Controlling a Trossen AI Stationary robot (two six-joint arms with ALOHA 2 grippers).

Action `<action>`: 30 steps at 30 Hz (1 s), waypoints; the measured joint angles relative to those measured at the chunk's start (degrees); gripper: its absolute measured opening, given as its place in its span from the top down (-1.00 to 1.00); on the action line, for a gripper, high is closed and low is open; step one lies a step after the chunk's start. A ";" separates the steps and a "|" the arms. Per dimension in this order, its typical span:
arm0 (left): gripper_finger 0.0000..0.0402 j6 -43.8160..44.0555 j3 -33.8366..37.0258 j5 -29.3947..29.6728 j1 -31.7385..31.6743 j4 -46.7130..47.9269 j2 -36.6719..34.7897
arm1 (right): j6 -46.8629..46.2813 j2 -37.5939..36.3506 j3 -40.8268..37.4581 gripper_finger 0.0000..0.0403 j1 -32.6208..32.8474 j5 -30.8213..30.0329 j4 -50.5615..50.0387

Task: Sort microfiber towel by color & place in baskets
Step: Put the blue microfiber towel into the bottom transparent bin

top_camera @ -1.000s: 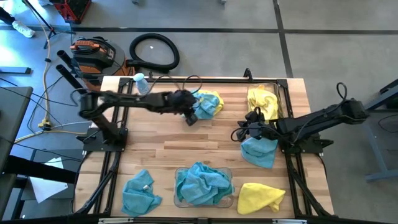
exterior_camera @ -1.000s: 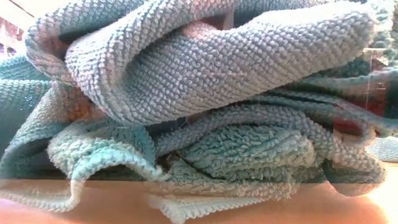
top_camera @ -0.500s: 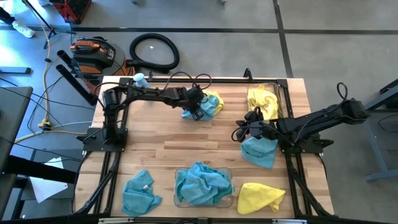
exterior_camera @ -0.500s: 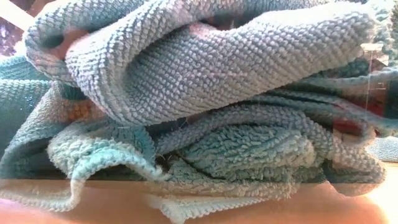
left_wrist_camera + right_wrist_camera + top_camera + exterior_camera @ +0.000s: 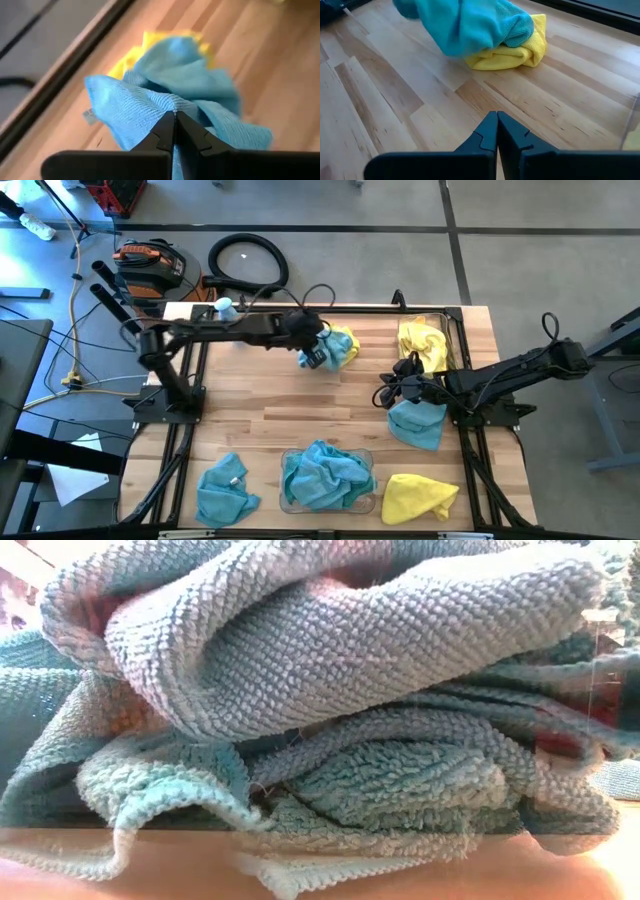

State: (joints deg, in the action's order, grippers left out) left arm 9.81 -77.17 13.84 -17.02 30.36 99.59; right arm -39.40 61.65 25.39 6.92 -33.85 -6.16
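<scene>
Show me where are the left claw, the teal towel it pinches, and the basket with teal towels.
left claw (image 5: 175,116), left wrist view, where the tips meet
teal towel (image 5: 150,107), left wrist view, its fold
basket (image 5: 366,503), high view, front right rim

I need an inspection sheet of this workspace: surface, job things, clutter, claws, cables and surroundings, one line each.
Surface: wooden table, bare planks mid-table.
Job's things: basket heaped with teal towels; loose teal towel and yellow towel beside it; yellow towels at far right.
Clutter: bottle at far edge.
Claws: left claw shut on blue towel lying over a yellow cloth; right claw shut, holding nothing.
Cables: coiled hose on floor.
Surroundings: grey floor, orange case.
</scene>
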 joint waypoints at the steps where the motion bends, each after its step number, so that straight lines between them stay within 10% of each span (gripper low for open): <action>1: 1.00 0.02 0.00 0.21 0.60 0.21 -1.64 | 0.30 0.00 0.00 1.00 0.00 0.00 0.01; 18: 1.00 -0.02 -0.02 7.74 21.15 -0.84 -29.10 | 0.85 0.00 0.00 1.00 -0.02 0.00 -0.21; 30: 1.00 -0.03 0.00 8.51 35.86 -15.51 -33.65 | 0.72 0.00 0.02 1.00 -0.02 0.00 -0.10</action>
State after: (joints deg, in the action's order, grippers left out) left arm 9.78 -77.17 22.35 18.84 14.86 65.94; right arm -38.68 61.65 25.41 6.90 -33.85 -6.26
